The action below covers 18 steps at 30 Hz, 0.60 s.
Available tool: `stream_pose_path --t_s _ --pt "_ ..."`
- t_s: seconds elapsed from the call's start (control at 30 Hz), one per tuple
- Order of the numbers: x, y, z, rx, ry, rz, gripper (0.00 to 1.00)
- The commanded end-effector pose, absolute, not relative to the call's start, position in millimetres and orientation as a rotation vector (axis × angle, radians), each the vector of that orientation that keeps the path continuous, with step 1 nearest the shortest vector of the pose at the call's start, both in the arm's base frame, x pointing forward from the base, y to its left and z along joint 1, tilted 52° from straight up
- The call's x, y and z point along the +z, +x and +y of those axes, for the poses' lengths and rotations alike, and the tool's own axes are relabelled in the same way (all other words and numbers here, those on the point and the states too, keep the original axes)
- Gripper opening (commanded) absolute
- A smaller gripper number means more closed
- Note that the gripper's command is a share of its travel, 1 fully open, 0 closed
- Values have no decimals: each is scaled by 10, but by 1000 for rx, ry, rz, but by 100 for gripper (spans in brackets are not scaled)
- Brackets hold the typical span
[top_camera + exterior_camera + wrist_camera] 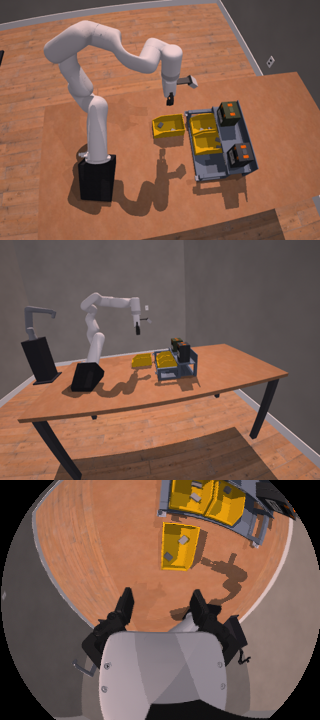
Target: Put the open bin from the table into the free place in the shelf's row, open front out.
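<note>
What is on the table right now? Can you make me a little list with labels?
arm: white xArm on a black pedestal, bent high over the table
gripper: open, holding nothing, up in the air above the table
bin to move: yellow open bin on the table beside the shelf, small grey parts inside
shelf: grey rack with two yellow bins in a row
free place: at the near end of that row
upper board: two dark boxes with orange marks
task: not begun, bin untouched
</note>
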<state>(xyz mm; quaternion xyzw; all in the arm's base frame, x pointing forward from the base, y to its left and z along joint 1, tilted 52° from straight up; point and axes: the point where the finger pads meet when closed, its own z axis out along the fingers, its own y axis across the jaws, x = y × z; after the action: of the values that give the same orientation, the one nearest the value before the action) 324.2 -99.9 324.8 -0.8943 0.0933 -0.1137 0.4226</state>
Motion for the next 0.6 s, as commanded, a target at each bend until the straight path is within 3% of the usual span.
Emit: stream_pose_path --t_s 0.0,0.57 --pt "3250 3244 -1019 -289 -2239 236 100" --pt "3135 3291 -909 -289 -2239 236 100"
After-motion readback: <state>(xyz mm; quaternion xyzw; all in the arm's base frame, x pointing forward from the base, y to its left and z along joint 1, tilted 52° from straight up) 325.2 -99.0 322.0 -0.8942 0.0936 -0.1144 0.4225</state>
